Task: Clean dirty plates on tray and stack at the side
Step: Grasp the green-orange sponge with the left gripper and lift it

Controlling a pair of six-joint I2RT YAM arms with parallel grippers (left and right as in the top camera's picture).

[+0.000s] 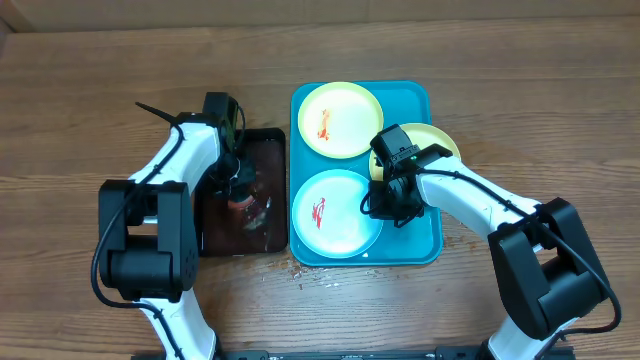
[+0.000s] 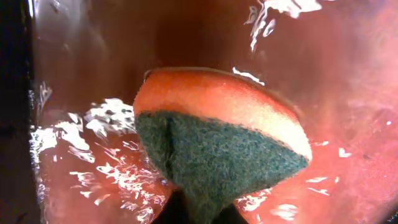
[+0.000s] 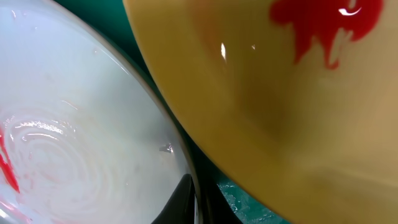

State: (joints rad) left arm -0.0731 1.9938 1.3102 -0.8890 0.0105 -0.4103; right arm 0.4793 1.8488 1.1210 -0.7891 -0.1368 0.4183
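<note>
The turquoise tray [image 1: 415, 95] holds three smeared plates. One yellow-green plate [image 1: 340, 120] lies at the back left. The light-blue plate [image 1: 335, 212] lies at the front. A second yellow-green plate [image 1: 438, 145] sits at the right, partly under my right arm. My right gripper [image 1: 385, 205] is shut on the rim of the light-blue plate [image 3: 81, 143], one finger on each side of the rim [image 3: 199, 202]. The yellow-green plate [image 3: 280, 93] with red sauce lies beside it. My left gripper [image 2: 199, 214] is shut on an orange and green sponge [image 2: 217, 137].
A black tray [image 1: 270, 150] stands left of the turquoise tray and holds reddish water [image 2: 348, 74]. My left gripper [image 1: 240, 190] and the sponge are in it. Bare wooden table [image 1: 80, 120] surrounds both trays. Small wet specks lie by the turquoise tray's front edge.
</note>
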